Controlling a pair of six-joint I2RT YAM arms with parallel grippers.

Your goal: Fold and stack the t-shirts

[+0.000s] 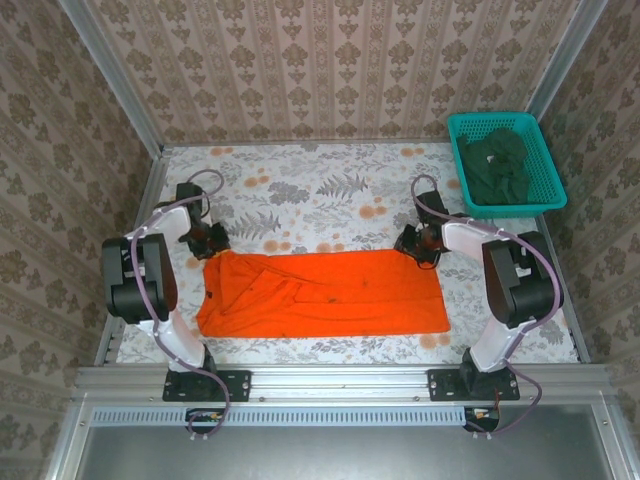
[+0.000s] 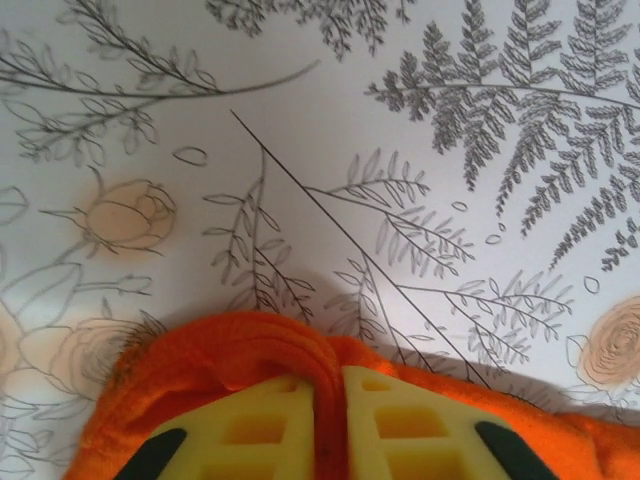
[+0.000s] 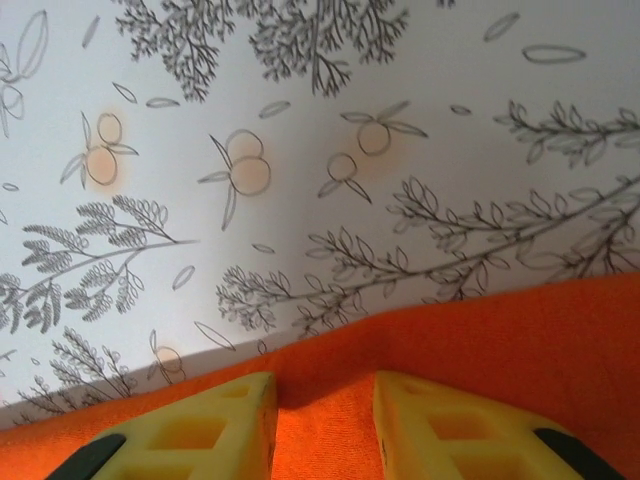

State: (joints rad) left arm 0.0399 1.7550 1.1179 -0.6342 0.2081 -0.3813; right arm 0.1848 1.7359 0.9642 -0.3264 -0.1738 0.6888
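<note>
1 bright orange t-shirt [image 1: 325, 295] lies folded into a long strip on the flowery table [image 1: 300, 190], close to the 2 arms. The left gripper [image 1: 212, 240] is down at the far left corner of the shirt. Up close, its 2 yellow fingers [image 2: 270, 420] are squeezed together, with a bump of orange cloth pinched between them. The right gripper [image 1: 424, 245] is down at the far right corner. Its 2 fingers stand apart with a gap between them, and the flat orange edge lies under that gap. At the back right corner of the table sits a teal basket [image 1: 548, 165]. A heap of dark green t-shirts [image 1: 498, 165] lies inside it, well apart from the orange one.
</note>
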